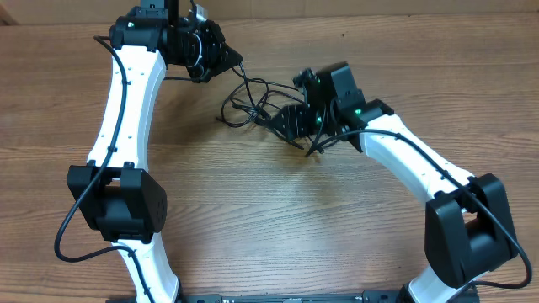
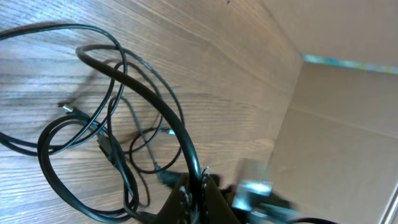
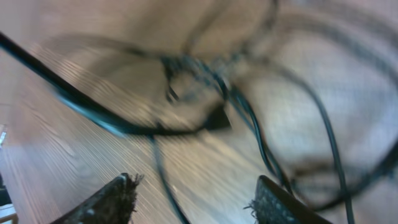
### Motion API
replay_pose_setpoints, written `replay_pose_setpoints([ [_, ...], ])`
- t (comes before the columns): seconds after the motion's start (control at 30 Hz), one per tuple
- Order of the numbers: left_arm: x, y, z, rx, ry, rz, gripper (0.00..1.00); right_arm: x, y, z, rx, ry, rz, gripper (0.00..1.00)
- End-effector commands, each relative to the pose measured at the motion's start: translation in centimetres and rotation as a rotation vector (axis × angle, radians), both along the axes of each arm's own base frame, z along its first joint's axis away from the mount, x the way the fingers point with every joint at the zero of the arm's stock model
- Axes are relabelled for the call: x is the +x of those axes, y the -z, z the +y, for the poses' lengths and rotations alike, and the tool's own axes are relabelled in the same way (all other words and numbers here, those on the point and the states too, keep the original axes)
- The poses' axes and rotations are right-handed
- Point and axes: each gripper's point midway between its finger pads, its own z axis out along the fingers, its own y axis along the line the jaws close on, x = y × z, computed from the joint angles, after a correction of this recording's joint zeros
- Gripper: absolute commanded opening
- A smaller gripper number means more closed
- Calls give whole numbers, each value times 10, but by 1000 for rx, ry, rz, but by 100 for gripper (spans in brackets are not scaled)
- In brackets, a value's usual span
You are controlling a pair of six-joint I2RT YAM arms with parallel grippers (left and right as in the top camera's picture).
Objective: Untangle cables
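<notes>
Though blur softens them, thin black cables (image 1: pixel 251 106) seemingly coil.

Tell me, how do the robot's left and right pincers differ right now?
The left pincer is shut on one thin black cable; the right pincer stands open, holding nothing. The left sits off to the side of the cable heap; the right hangs over it. Both are black and two-fingered.
</notes>
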Motion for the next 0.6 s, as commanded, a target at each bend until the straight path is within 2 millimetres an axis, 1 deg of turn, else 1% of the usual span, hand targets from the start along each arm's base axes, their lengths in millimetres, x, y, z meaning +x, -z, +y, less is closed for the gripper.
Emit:
replay_pose_setpoints([
  [0.0, -7, -8, -5, 8, 41, -24, 4, 13, -57, 10, 54, -58, -177, 63],
  [0.1, -15, -9, -14, -17, 77, -10, 4, 18, -65, 14, 77, -61, -221, 63],
  [0.2, -17, -12, -23, -39, 93, -11, 4, 10, -67, 21, 110, -103, -204, 59],
  [0.3, -20, -20, -35, -99, 120, -8, 4, 7, -64, 26, 112, -119, -194, 59],
  [0.37, -23, -29, -45, -153, 155, -21, 4, 7, -61, 27, 110, -119, -187, 55],
  [0.47, -24, -35, -52, -190, 169, -23, 4, 6, -58, 26, 107, -119, -177, 54],
  [0.57, -24, -39, -55, -217, 171, -21, 4, 6, -56, 27, 104, -120, -171, 48],
])
